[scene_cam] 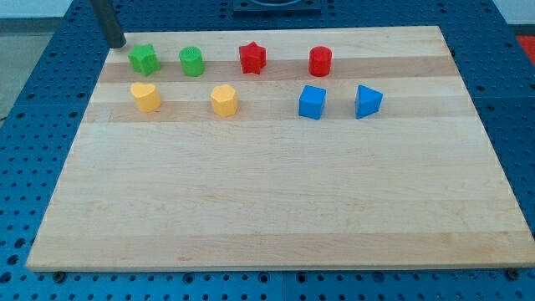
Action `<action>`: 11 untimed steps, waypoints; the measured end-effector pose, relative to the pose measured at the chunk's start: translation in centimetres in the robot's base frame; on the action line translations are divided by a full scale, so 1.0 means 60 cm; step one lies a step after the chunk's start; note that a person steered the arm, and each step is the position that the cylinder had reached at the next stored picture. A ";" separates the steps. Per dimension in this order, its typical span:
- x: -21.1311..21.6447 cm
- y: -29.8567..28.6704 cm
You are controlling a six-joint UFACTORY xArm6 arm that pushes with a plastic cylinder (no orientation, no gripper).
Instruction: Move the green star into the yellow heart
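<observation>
My tip (a bare rod, holding nothing) rests near the board's top-left corner, just left of the green star, which sits directly above the yellow heart.

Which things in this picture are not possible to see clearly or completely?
- Rod above my tip: cut off by the camera view's top edge; the arm is out of frame.
- Contact between my tip and the green star: too close to tell.
- Yellow heart and blue block: far faces hidden by the blocks themselves.
</observation>
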State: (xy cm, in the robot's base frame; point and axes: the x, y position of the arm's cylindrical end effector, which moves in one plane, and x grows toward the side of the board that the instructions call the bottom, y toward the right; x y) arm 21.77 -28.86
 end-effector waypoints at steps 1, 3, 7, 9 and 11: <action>-0.043 0.010; -0.021 0.124; 0.069 0.098; 0.032 0.072; 0.151 0.140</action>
